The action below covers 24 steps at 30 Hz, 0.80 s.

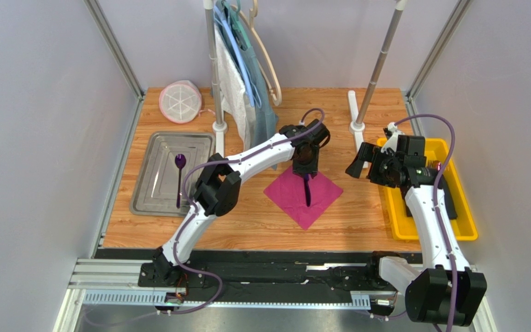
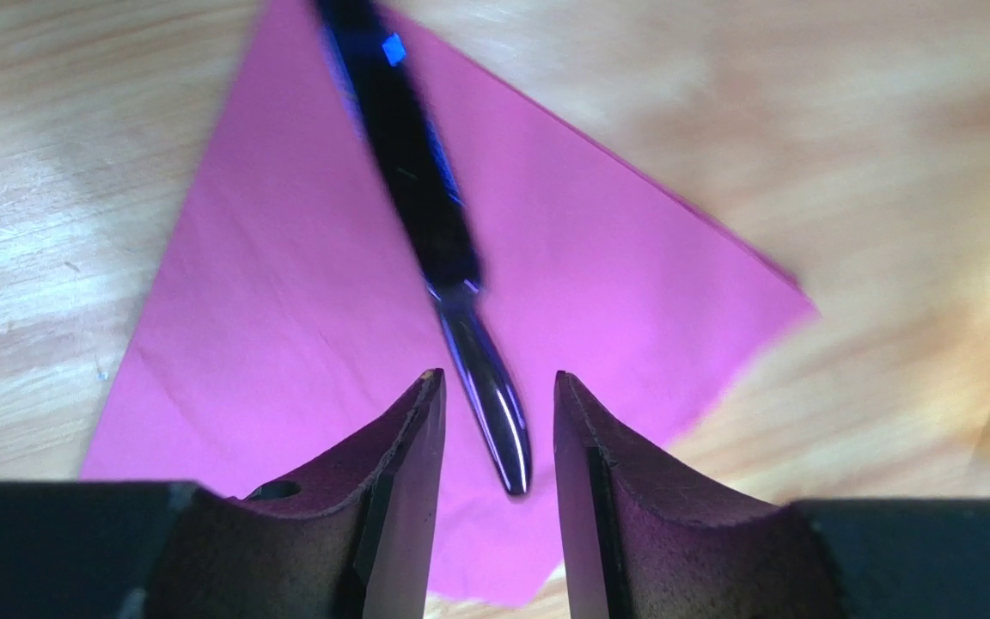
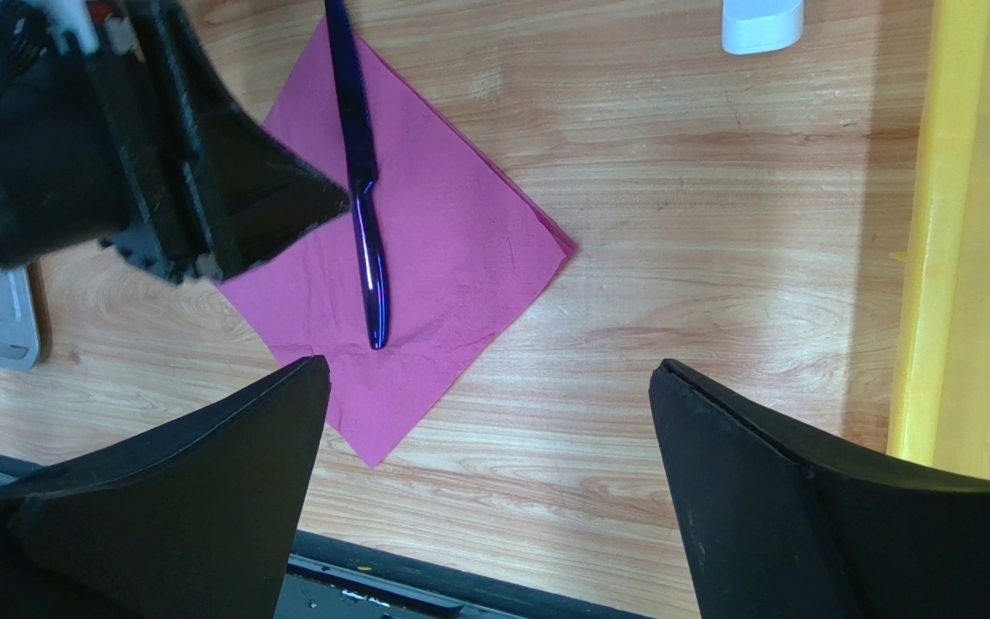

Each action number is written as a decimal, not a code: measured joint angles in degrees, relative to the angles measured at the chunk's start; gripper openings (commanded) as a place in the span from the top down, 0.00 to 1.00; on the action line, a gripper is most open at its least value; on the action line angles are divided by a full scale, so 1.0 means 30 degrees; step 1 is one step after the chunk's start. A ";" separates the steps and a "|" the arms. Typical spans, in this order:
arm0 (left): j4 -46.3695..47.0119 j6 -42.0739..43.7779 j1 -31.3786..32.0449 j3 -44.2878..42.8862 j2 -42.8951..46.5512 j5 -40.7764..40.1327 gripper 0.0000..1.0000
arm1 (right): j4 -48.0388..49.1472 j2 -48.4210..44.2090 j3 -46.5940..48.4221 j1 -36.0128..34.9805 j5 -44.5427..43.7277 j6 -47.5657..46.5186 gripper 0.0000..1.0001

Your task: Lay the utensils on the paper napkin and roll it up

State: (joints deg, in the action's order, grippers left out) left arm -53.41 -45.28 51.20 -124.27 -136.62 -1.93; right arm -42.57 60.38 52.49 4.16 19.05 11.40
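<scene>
napkin (image 1: pixel 289 197): centre of the top view, flat on the table, turned corner-on like a diamond. thin paper, so i judge it light, limp and easy to crease or drag. better pinched at a corner than pushed from the middle.

knife (image 1: pixel 307 192): lies on the napkin, roughly along its corner-to-corner line, and looks like a knife by its narrow end. in the left wrist view it (image 2: pixel 429 206) runs from the top of the frame down to between my fingers. glossy, slim and stiff, so probably slippery. i would grip it across the handle rather than at the tapered tip.

left gripper (image 2: pixel 494 381): right over the knife's upper end in the top view. jaws partly open, with a gap on either side of the knife. it holds nothing.

spoon (image 1: pixel 179 181): lies in the metal tray (image 1: pixel 150 149) at the left of the top view, well apart from the napkin. not yet placed, so rolling looks premature.

right gripper (image 3: pixel 487 368): hangs over bare wood between the napkin (image 3: pixel 462 258) and the yellow bin (image 3: pixel 965 258). jaws wide apart, empty.

risk: taking the next piece across could snag a napkin corner and shift the knife.
</scene>
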 measured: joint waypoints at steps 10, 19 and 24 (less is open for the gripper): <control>0.1348 0.7614 0.3912 0.5093 0.5238 -0.1239 0.49 | -0.0998 -0.0124 0.2208 0.2601 0.0342 0.0000 0.00; 0.5391 1.3442 0.3461 1.7639 1.7544 -0.2324 0.27 | -0.2535 -0.0809 0.2382 0.3264 0.0845 -0.0313 0.00; 0.6419 1.6342 -0.0984 2.3336 2.5951 -0.1552 0.30 | -0.2521 -0.0962 0.2004 0.3264 0.1341 -0.0240 0.00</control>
State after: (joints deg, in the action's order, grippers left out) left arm -34.15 3.75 48.25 -54.26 -58.76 -6.59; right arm -50.13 57.49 58.50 13.96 23.07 10.68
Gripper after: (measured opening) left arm 0.741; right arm 0.999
